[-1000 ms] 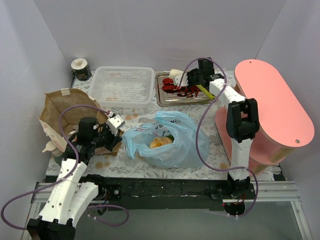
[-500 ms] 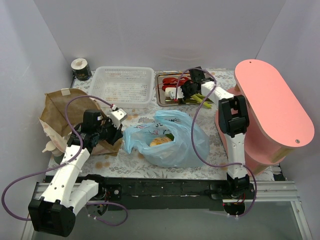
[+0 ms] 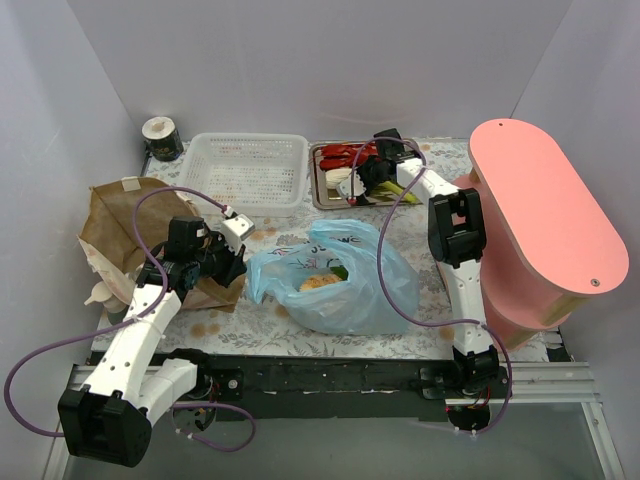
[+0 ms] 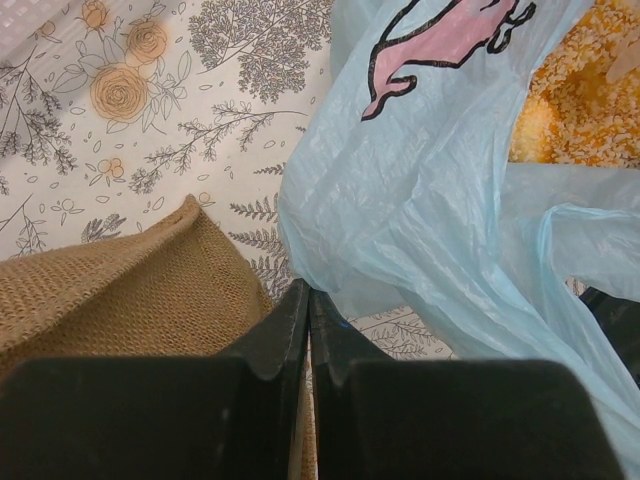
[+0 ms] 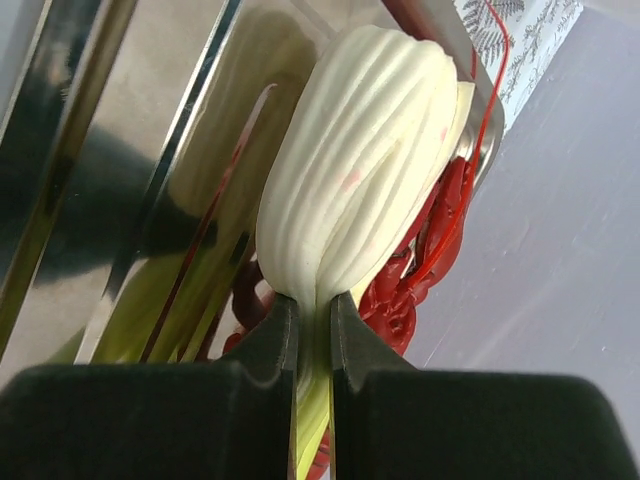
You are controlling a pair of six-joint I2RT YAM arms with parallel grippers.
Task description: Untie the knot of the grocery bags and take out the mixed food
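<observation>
The light-blue plastic bag [image 3: 335,278] lies open mid-table with an orange cupcake-like piece [image 3: 322,284] and something green inside. My left gripper [image 3: 226,262] is shut, its tips touching the bag's left edge [image 4: 400,200]; I cannot tell whether film is pinched. The orange piece also shows in the left wrist view [image 4: 580,100]. The brown paper bag [image 3: 128,222] stands at the left. My right gripper [image 3: 362,176] is shut on the white-green leek [image 5: 365,150] just above the metal tray [image 3: 325,198]. The red lobster [image 3: 348,153] lies at the tray's far edge, beside the leek [image 5: 432,250].
A white slotted basket [image 3: 250,172] stands left of the tray. A pink oval stand [image 3: 545,215] fills the right side. Part of the brown paper bag [image 4: 130,290] lies under my left gripper. A dark round tin [image 3: 161,138] sits at the back left corner.
My right gripper has come down over the tray with the leek, and the lobster now lies at the tray's far edge. My left gripper has barely moved beside the bag's left edge.
</observation>
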